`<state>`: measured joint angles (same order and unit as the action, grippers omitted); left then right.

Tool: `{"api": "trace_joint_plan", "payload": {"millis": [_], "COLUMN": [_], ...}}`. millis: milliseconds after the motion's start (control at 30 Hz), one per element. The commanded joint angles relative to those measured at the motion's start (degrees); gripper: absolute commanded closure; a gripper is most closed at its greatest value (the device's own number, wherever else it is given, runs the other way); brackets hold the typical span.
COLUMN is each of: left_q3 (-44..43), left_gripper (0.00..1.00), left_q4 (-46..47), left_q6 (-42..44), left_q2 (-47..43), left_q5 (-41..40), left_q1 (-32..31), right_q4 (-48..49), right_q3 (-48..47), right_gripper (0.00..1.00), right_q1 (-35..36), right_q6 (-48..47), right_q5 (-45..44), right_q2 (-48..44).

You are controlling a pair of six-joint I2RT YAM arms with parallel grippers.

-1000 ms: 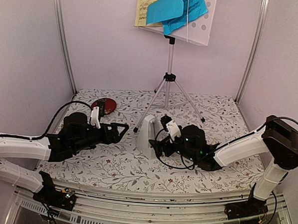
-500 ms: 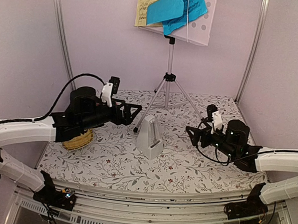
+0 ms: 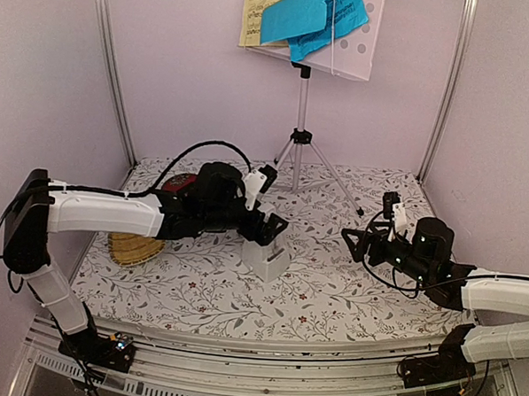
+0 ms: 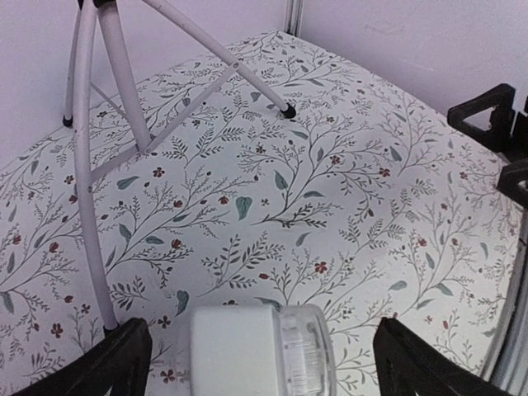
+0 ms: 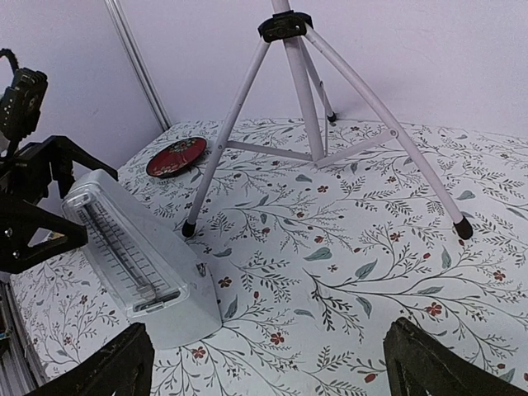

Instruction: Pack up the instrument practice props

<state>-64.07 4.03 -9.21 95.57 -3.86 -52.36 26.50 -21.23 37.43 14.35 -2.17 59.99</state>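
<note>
Left gripper (image 3: 270, 227) spread wide astride the top of the white pyramid metronome (image 3: 266, 260).
Neither finger touches it. The metronome stands mid-table, just in front of the silver tripod legs (image 3: 299, 142). The right gripper (image 3: 352, 244), also spread and empty, hovers well to its right.

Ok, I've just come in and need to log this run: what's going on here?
The left gripper is down at the white metronome in the middle of the table, its open jaws either side of the metronome's top, not closed on it. The right gripper hovers open and empty to the right, facing it. The music stand stands at the back with the blue and yellow sheets on its desk, so nothing looks packed yet.
</note>
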Motion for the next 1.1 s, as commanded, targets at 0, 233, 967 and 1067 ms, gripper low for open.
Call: {"api": "trace_joint_plan", "payload": {"millis": [0,233,967,1067], "left_q3": [-0.36,1.2,7.1,13.19], "left_gripper": [0.08,0.37,0.02,0.02], "left_q4": [-1.75,-1.75,3.23,7.61], "left_q6": [1.48,0.57,-11.32,-14.72], "left_q2": [-0.46,-1.12,-13.68,-16.93], "left_q5": [-2.75,-6.03,-1.95,3.69], "left_q1": [-0.77,-1.33,-1.92,3.37], "right_q4": [0.43,1.92,-1.71,-3.47], "right_q3": [0.66,0.65,-3.04,-5.83], "right_gripper": [0.01,0.01,0.01,0.04], "right_q1": [-0.31,-0.31,-0.38,-0.34], "right_q6": [1.81,3.2,10.64,12.47], "right_q5": [1.16,1.65,3.71,9.68], "right_q2": [0.32,2.03,3.09,7.08]}}
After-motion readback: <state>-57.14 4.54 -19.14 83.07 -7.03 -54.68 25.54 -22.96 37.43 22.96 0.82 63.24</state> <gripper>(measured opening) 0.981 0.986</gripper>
